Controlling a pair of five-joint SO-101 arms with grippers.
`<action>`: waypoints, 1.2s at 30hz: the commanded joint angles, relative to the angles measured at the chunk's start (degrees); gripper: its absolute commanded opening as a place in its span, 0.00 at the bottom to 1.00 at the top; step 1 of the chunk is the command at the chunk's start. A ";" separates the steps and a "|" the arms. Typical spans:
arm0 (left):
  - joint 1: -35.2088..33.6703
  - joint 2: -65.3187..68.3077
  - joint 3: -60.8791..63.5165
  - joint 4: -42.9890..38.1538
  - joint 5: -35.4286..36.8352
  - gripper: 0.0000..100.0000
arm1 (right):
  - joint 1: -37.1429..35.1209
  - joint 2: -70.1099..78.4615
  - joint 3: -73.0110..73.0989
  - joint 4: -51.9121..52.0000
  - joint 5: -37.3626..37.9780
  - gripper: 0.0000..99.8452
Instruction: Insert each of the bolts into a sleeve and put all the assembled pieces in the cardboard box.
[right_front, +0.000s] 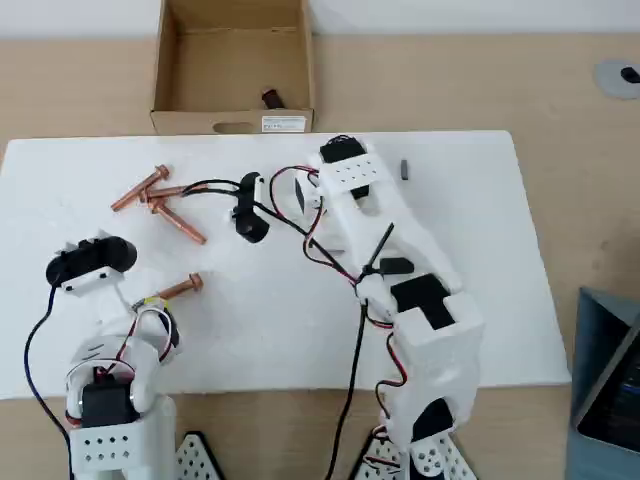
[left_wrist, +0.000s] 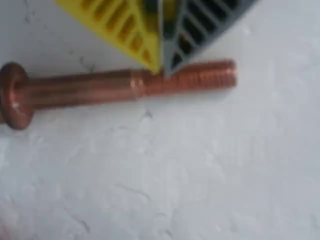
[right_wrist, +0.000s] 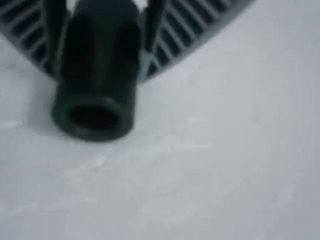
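Near the left edge of the white mat, toward its near side, the high view shows one bolt lying flat. Its long axis runs roughly along the mat's width, with the head toward the right edge and the other end at the left gripper. Several loose bolts lie crossed in a heap by the far left corner. Toward the middle of the far edge, the right gripper is clamped on a black sleeve. Past that edge stands the cardboard box, with one assembled piece against its near wall.

The left wrist view shows the bolt flat on the mat. The yellow and grey fingertips are drawn together, touching the shank where the thread begins but not around it.

In the right wrist view, ribbed fingers press the sleeve from both sides, and its axis tilts so the open mouth faces the camera
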 joint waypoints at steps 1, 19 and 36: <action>-0.62 -0.40 -0.26 0.18 -0.09 0.00 | -0.84 0.48 -0.04 0.62 0.26 0.05; -0.26 -0.40 -0.26 0.00 -0.18 0.00 | -2.42 -27.30 -0.40 13.63 -9.49 0.01; 0.18 0.04 -6.51 1.32 -2.02 0.00 | 16.13 -51.74 1.98 25.93 -38.51 0.01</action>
